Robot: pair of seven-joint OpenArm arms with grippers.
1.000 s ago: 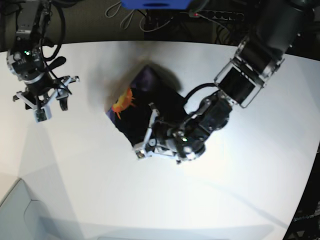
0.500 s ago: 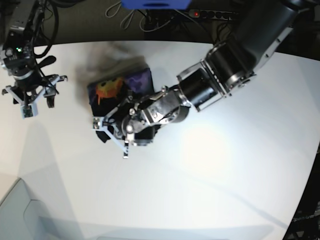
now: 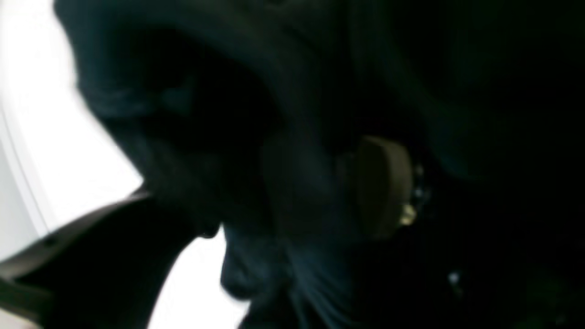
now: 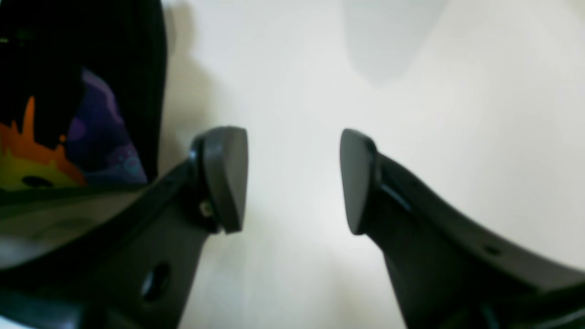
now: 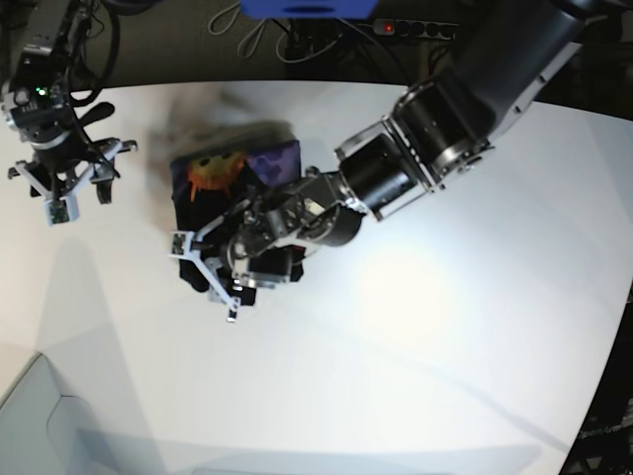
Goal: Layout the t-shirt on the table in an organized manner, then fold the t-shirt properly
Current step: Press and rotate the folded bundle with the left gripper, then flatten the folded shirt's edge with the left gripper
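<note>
The black t-shirt (image 5: 267, 163) lies folded into a small packet on the white table (image 5: 415, 376), its purple print and orange-yellow face turned up. My left gripper (image 5: 208, 279) reaches across to the packet's near-left edge and is open. In the left wrist view, dark cloth (image 3: 274, 91) fills the space between the fingers, and only one pad (image 3: 384, 187) shows. My right gripper (image 5: 59, 188) hovers open to the left of the shirt. Its pads (image 4: 224, 178) have only bare table (image 4: 411, 91) between them, and the shirt's print (image 4: 100, 132) sits at that view's left edge.
Beyond the table's far edge are a blue object (image 5: 307, 8) and a power strip with cables (image 5: 425, 28). A pale grey surface (image 5: 30, 416) sits at the lower left corner. The table's curved edge runs down the right side.
The left arm has swung left, taking the folded shirt with it and turning it from a diamond to square-on. Its jaws have spread apart. The right gripper has drifted slightly up and left.
</note>
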